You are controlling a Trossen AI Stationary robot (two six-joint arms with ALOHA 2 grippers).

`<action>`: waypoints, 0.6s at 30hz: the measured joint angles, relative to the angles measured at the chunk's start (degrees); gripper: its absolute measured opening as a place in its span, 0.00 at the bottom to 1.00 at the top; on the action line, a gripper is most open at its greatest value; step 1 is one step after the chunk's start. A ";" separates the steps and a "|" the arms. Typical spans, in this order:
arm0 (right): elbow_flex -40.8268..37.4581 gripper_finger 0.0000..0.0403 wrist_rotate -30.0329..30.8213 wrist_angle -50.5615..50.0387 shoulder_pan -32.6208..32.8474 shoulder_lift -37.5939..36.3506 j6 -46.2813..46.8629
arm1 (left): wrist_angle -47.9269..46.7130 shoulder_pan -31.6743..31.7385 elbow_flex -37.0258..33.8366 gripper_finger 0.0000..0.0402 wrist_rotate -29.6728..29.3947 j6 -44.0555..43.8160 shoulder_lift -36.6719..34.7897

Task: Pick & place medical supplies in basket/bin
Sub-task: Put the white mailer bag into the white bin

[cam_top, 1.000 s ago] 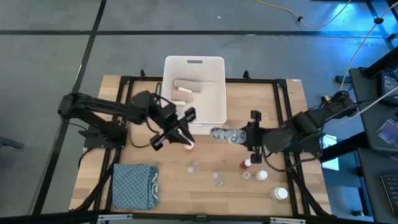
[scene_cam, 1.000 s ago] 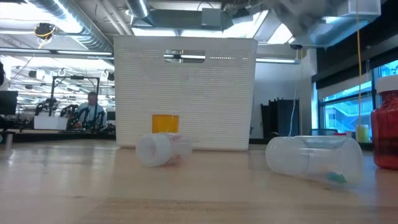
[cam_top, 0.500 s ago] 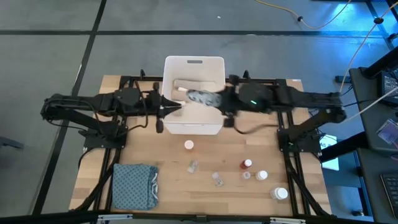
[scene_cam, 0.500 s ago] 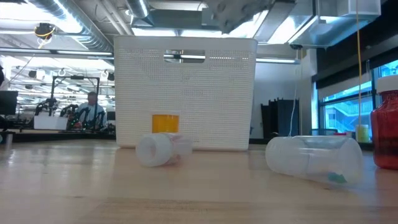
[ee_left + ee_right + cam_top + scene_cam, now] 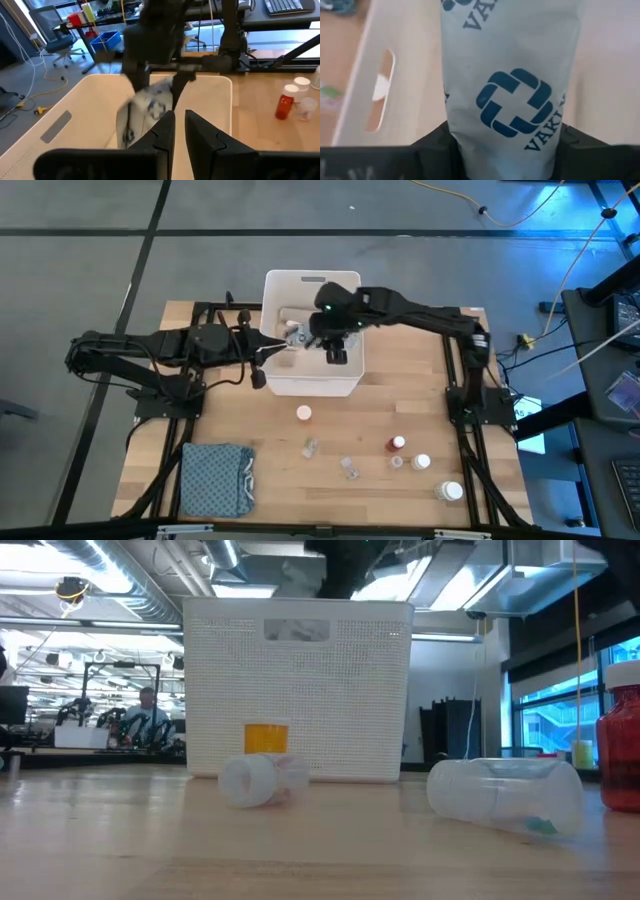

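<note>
Right gripper jaws are gripping a packet over the bin; left gripper jaws are closed, empty; bottles are waiting on the counter.

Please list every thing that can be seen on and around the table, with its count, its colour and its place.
bin: one, white, table's far middle
roll: at least one, beige, in bin
packet: one, grey with blue crosses, held over bin
bottles: four, one red, all white-capped, near side of table
vials: about three, clear, among bottles
cloth: one, blue-grey, near left corner
person: one, far in the room
left claw: shut, at bin's left edge
right claw: shut on packet
</note>
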 joint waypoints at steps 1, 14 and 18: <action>1.66 0.41 -1.89 -2.31 -0.57 1.49 0.05 | 0.00 0.00 0.00 0.09 0.00 0.00 0.00; 7.65 0.41 -16.14 -13.22 -4.23 12.48 2.95 | -2.29 0.00 0.00 0.08 -0.11 0.02 0.00; 7.65 0.41 -19.57 -13.86 -4.54 14.37 3.07 | -2.50 0.00 0.00 0.08 -0.11 0.02 0.00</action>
